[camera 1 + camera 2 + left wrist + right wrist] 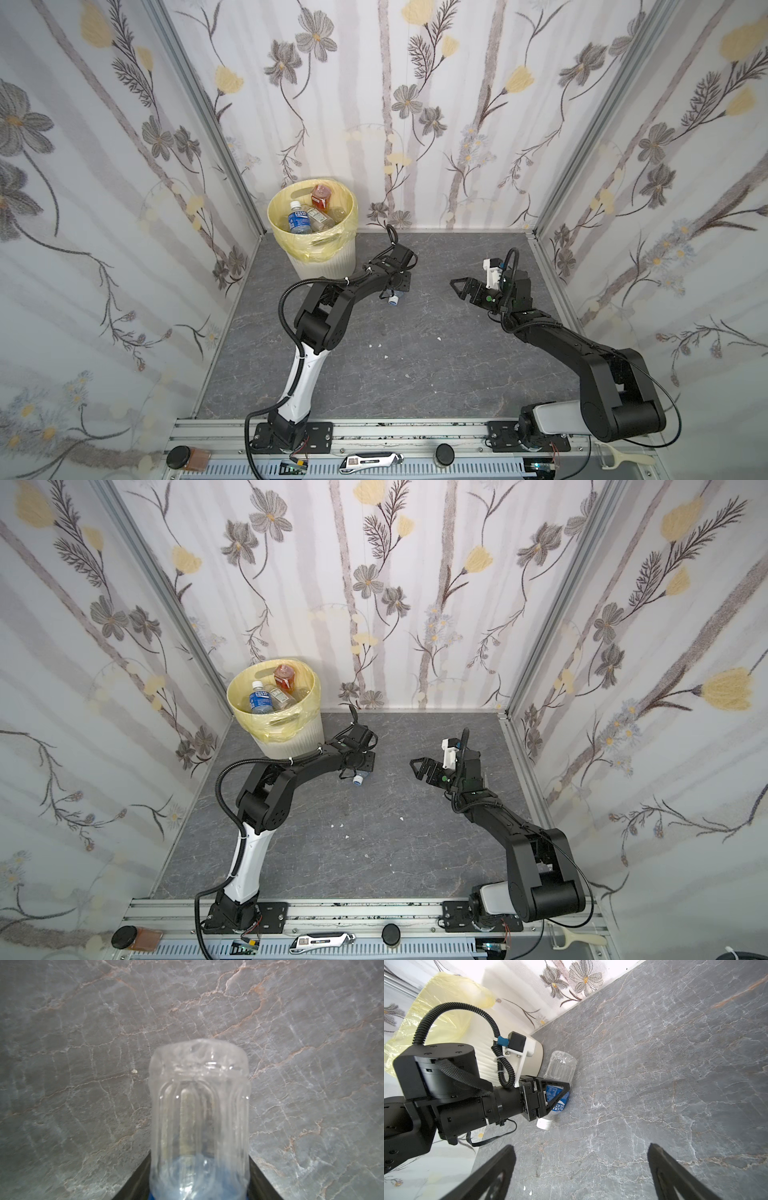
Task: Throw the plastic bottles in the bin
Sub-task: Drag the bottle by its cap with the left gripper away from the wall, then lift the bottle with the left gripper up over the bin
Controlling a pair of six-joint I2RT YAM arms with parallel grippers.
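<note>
A clear plastic bottle (395, 299) (360, 779) with a blue label and a white cap lies on the grey floor just right of the bin (332, 262) (293, 739). My left gripper (395, 292) (360, 771) reaches down over it. In the right wrist view its fingers (557, 1093) straddle the bottle (560, 1068) at the blue label. In the left wrist view the bottle (199, 1105) fills the gap and both fingers press its sides. Inside the bin lie a blue-labelled bottle (299, 220), an orange-red one (321, 195) and a clear one (330, 218). My right gripper (456, 286) (415, 766) (580, 1147) hovers open and empty to the right.
Flowered walls close the floor in on three sides. The bin (488, 1059) stands in the far left corner with its yellow liner (309, 249) hanging over the rim. White crumbs (386, 356) dot the floor. On the front rail lie a box cutter (370, 460), a jar (187, 457) and a peeler (623, 459).
</note>
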